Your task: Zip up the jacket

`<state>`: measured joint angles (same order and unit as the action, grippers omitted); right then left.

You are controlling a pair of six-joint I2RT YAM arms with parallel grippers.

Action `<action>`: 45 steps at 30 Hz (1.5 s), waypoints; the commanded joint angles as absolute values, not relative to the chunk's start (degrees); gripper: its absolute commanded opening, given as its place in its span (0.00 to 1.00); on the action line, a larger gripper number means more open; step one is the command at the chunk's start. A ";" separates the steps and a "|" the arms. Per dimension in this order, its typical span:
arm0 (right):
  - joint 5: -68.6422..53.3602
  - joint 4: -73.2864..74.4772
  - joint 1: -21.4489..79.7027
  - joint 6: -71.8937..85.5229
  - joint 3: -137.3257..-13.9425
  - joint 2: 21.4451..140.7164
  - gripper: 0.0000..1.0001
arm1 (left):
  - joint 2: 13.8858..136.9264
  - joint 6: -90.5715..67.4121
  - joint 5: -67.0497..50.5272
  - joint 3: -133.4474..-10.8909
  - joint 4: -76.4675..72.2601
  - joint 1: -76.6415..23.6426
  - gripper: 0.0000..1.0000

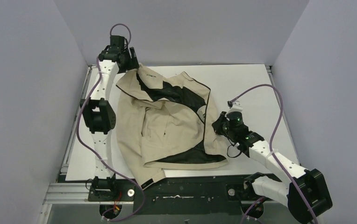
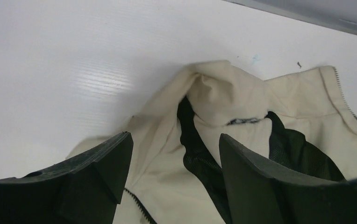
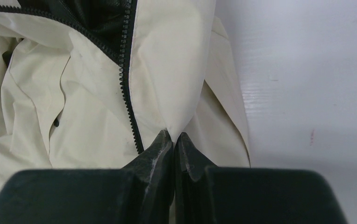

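Note:
The beige jacket point(image 1: 167, 126) lies crumpled on the white table, front open, with black lining showing near the collar and the hem. At the far left, my left gripper point(image 1: 137, 65) hovers over the collar. In the left wrist view this gripper point(image 2: 175, 140) is open, its jaws wide apart above the collar fold point(image 2: 223, 93) and gripping nothing. My right gripper point(image 1: 218, 125) is at the jacket's right edge. In the right wrist view it point(image 3: 173, 136) is shut on a pinch of beige fabric point(image 3: 172, 93) just right of the dark zipper teeth point(image 3: 129, 93).
The white table point(image 1: 246, 84) is walled on the left, back and right by grey panels. A metal rail point(image 1: 186, 186) with both arm bases runs along the near edge. The jacket's lower left corner hangs over that edge.

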<state>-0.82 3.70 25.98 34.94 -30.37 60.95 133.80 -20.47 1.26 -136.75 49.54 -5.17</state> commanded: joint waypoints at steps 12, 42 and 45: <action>13.41 12.89 24.18 29.02 -36.03 49.69 0.00 | 93.28 -27.27 7.44 -96.45 35.23 -24.97 0.78; 12.09 12.73 23.36 31.96 -30.27 46.58 0.00 | 102.19 -44.70 4.14 -69.00 3.18 -48.10 0.78; 11.77 12.34 23.31 32.03 -30.02 46.58 0.00 | 105.24 -44.97 3.91 -70.33 2.61 -48.51 0.78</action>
